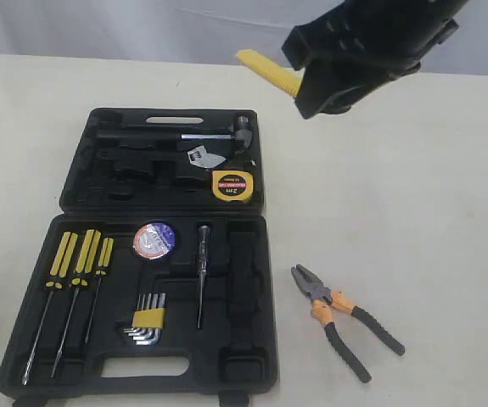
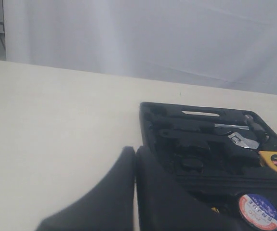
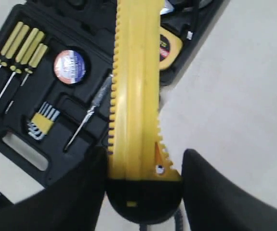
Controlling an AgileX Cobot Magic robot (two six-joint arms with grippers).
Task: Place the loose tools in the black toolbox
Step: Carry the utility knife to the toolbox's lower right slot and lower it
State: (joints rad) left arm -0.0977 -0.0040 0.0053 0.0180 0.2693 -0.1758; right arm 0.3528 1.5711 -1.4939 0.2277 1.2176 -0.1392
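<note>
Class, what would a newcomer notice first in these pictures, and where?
The yellow utility knife, held in the air by the right gripper near the far right corner of the open black toolbox. Next, the orange-handled pliers, lying alone on the table to the toolbox's right.

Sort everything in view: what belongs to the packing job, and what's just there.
Job: knife, pliers, tape measure, tape roll, toolbox.
Just there: screwdrivers, hex keys, hammer.
</note>
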